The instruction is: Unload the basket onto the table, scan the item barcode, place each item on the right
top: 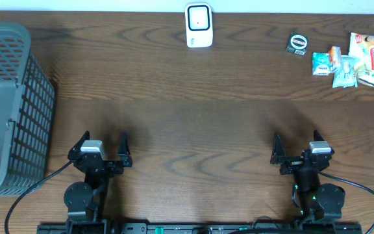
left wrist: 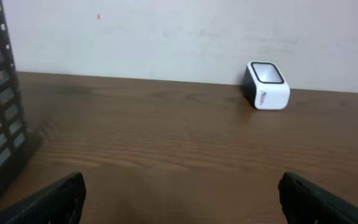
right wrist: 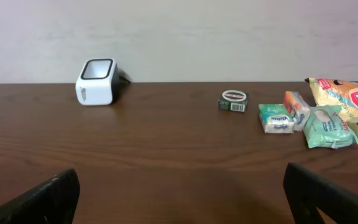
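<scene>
Noted dark wood-grain counter point(top: 193, 117), plain pale wall point(right wrist: 229, 37) behind. Found scanner point(top: 199, 25) at far edge, centre; snack packets point(top: 359, 62) clustered far right; grey basket point(top: 12, 104) at left edge. Saw left jaws and right jaws released, holding nothing.

White scanner point(top: 199, 26) upright far centre, small packets point(top: 345, 70) far right

Soft, even light is falling from above, keeping the table point(top: 187, 97) moderately bright without glare. A faint shadow is spreading beside the basket point(top: 12, 104). In both wrist views the near fingers point(right wrist: 48, 199) are blurring out of focus.
</scene>
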